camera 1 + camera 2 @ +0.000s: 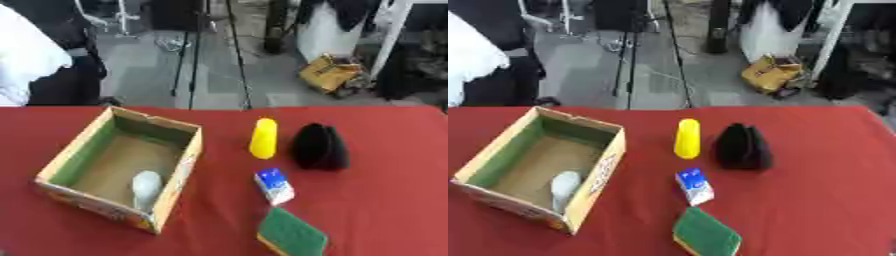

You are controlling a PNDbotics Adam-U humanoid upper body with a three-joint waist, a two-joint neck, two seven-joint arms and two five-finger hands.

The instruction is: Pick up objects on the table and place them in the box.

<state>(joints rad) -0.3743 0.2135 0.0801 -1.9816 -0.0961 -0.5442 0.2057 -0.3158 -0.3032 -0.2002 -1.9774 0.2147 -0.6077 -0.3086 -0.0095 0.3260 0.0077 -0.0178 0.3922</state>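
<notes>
Open cardboard box, rectangular, printed outside in bright colours, plain brown inside with a greenish lining on the walls; set on the left part of a table under a red cloth, slightly askew. Inside, against the near right wall, a pale grey rounded object, smooth, elongated, wider at its far end.

To the right of the box, four things on the cloth. Farthest back, a yellow smooth cup, standing upside down. Just beside it on the right, not touching, a black soft-looking pouch, matte, narrow at the top and broad at the base. Nearer, a small blue-and-white carton, boxy, lying tilted. Nearest, at the lower edge, a flat green scouring sponge with a yellow underside, rough on top, rectangular, turned at an angle.

No robot hand or arm in either view, so pose and finger state impossible to tell.
</notes>
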